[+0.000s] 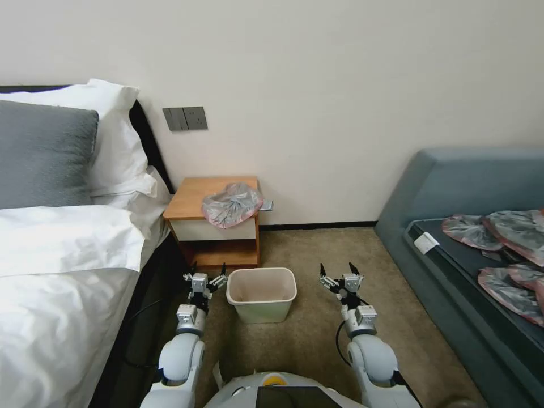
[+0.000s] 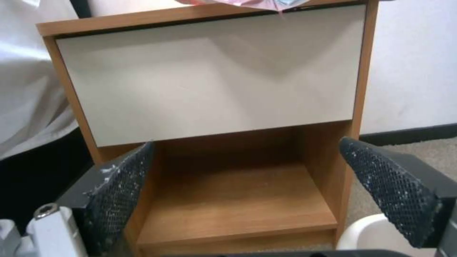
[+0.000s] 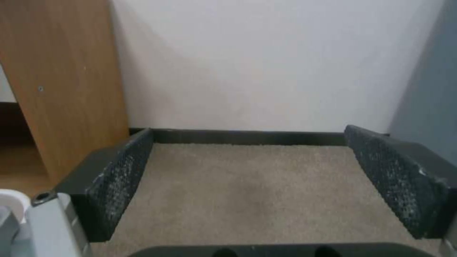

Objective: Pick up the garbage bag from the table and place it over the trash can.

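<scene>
Garbage bag (image 1: 232,204) crumpled on the table (image 1: 192,198) top, at its right front corner, hanging over the drawer edge — 12 o'clock from the trash can (image 1: 262,294) on the carpet. Left gripper (image 1: 208,270) at the can's 9 o'clock, right gripper (image 1: 339,270) at its 3 — both spread, empty.

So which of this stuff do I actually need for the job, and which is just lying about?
Needed:
- garbage bag, crumpled on the table
- trash can on the carpet in front of the table, no bag on it
- left tool and right tool, both open and low, either side of the can

Lying about:
- flattened bags on the sofa
- bed, pillows
</scene>
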Motion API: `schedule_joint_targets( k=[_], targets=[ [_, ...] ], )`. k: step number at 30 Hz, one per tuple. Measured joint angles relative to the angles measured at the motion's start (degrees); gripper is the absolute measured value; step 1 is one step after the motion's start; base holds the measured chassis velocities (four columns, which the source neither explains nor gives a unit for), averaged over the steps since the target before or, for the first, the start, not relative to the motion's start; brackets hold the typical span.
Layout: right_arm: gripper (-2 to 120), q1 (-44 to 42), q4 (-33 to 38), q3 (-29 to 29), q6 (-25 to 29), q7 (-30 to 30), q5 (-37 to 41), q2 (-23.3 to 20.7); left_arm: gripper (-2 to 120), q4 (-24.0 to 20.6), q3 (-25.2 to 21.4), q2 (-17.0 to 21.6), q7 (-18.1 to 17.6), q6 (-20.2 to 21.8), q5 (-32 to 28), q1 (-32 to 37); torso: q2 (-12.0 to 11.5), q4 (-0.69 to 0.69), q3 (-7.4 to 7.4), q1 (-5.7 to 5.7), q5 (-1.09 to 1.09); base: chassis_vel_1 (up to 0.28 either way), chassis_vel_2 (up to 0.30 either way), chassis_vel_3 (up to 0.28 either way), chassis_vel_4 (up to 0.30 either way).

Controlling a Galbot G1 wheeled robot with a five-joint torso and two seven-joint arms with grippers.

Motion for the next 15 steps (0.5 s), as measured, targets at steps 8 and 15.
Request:
schedule_joint_targets(
  k=[8, 15],
  targets=[
    [100, 0.0, 0.0, 0.0, 0.0, 0.0, 0.0, 0.0, 99, 0.0, 0.0, 0.0, 0.0, 0.0, 0.0, 0.0, 0.0, 0.00, 0.00, 0.00, 0.00, 0.000, 0.000, 0.000, 0.000],
    [100, 0.0, 0.0, 0.0, 0.0, 0.0, 0.0, 0.0, 99, 0.0, 0.0, 0.0, 0.0, 0.0, 0.0, 0.0, 0.0, 0.00, 0.00, 0.00, 0.00, 0.000, 0.000, 0.000, 0.000]
  ],
)
